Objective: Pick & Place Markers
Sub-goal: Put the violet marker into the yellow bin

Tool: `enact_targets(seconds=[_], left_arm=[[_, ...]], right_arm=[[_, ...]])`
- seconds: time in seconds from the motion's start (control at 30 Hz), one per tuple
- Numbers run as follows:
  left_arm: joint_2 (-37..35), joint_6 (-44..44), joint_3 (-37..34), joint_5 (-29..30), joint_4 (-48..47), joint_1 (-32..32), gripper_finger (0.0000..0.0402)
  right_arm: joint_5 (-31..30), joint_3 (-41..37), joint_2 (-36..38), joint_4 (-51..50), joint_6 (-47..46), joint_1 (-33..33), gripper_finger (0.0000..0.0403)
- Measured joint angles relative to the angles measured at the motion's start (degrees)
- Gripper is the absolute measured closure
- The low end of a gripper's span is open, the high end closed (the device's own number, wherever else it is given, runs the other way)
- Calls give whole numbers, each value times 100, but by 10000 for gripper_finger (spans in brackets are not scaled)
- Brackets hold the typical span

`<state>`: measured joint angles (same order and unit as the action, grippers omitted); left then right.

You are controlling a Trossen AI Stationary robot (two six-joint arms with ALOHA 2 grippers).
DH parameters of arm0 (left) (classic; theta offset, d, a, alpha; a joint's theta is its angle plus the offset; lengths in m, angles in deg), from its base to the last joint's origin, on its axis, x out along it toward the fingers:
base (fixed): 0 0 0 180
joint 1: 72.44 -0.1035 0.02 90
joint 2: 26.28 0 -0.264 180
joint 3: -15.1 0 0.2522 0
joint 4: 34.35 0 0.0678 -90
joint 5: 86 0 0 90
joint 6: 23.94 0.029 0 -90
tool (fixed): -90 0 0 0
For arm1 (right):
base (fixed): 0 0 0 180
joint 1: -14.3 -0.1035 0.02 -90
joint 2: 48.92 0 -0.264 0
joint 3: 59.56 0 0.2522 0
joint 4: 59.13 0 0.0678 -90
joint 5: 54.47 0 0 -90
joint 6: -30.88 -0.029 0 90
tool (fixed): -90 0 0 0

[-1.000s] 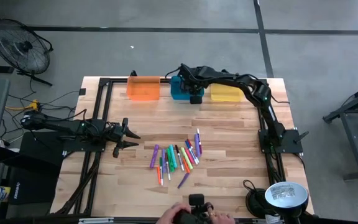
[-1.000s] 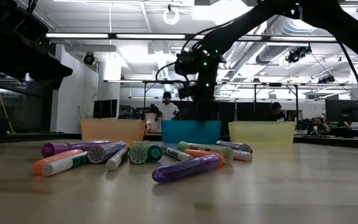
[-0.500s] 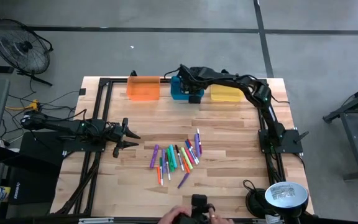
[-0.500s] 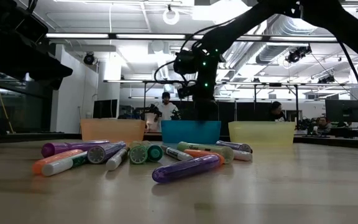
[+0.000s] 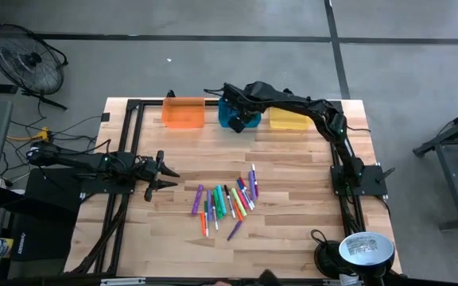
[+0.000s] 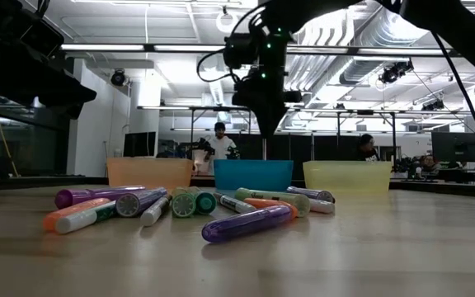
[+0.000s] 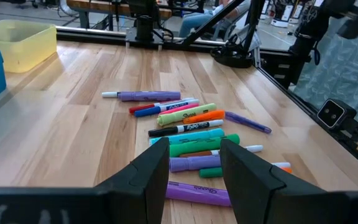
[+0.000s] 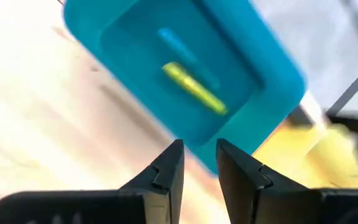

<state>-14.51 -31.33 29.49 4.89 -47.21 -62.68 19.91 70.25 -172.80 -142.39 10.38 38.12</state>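
Note:
Several markers [image 5: 227, 202] in purple, green, orange, pink and blue lie in a loose pile on the wooden table, a little left of its middle; they also show in the low view [image 6: 180, 205] and the left wrist view [image 7: 188, 130]. My right gripper [image 6: 266, 124] hangs open and empty above the blue bin [image 8: 98, 28]. A yellow marker [image 8: 194, 89] and a blue marker [image 8: 176, 40] lie on that bin's floor. My left gripper [image 5: 165, 173] waits open and empty, low over the table, left of the pile.
Three bins stand in a row at the table's far edge: orange [image 5: 184, 112], blue [image 5: 229, 121], yellow [image 5: 289, 119]. A black frame [image 5: 130, 107] runs along the table's left and far sides. A lamp base [image 5: 364, 250] stands at the near right corner.
My right gripper has gone up from the blue bin's mouth to well above it, and a little toward the table's left. A person's hand at the table's near edge has drawn back out of view.

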Motion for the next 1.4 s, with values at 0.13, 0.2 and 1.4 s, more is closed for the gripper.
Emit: enact_targets(seconds=[0.13, 0.2, 1.4], left_arm=[[0, 2, 0, 0, -1, 2, 262], [-2, 2, 0, 0, 1, 2, 262], [0, 2, 0, -343, 1, 0, 262]], right_arm=[[441, 15, 0, -345, -831, -184, 320], [642, 15, 0, -399, -1039, -281, 320], [476, -74, -17, -1016, -3792, -1615, 233]])
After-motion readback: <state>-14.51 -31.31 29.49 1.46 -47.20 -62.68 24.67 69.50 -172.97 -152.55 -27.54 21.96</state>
